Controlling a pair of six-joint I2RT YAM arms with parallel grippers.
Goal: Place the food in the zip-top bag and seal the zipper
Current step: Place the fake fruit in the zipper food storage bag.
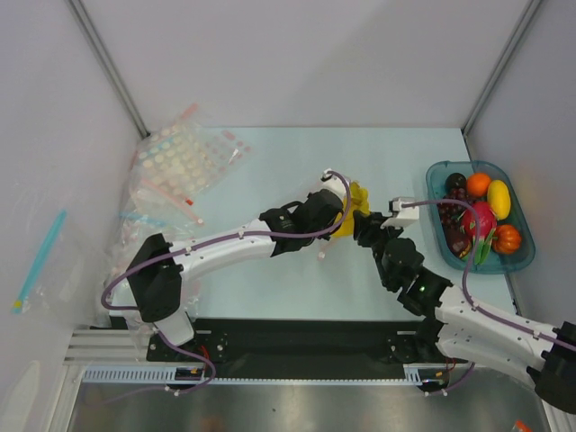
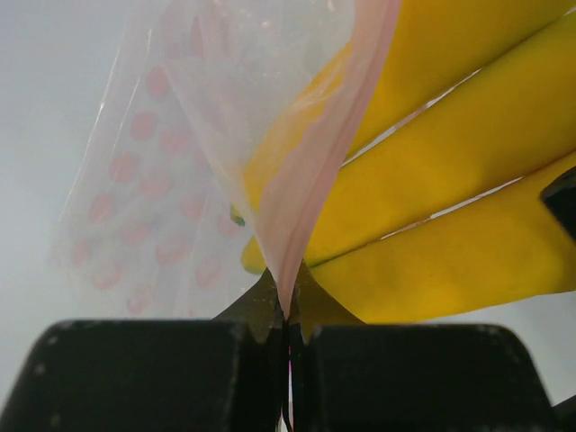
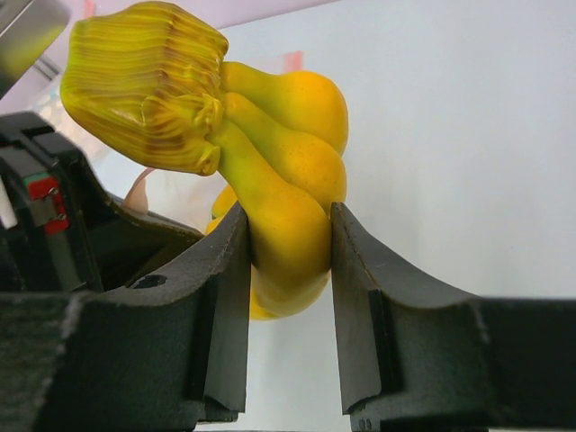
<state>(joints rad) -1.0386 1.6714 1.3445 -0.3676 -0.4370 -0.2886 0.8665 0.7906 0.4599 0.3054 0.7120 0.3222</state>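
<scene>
L hand (image 2: pixel 288 310) was pinched shut on the pink-red zipper (image 2: pixel 310 189) edge of the zip-top bag (image 2: pixel 153 180), which was held up over mid table (image 1: pixel 270 288). R hand (image 3: pixel 288 243) was clamped on the banana bunch (image 3: pixel 279 153), right at the bag mouth, w/ part of it apparently behind the film. Other fruit (image 1: pixel 481 220) lay in the teal tray (image 1: pixel 526 256). To do this well, the mouth should be held taut & steady. Bananas should be pushed deep w/o snagging the strip, and let go only once well past it.

Yellow banana bunch (image 3: pixel 274 144), clear bag (image 2: pixel 135 189) with pink dots, pink zipper strip (image 2: pixel 310 198), teal tray (image 1: pixel 434 184)
</scene>
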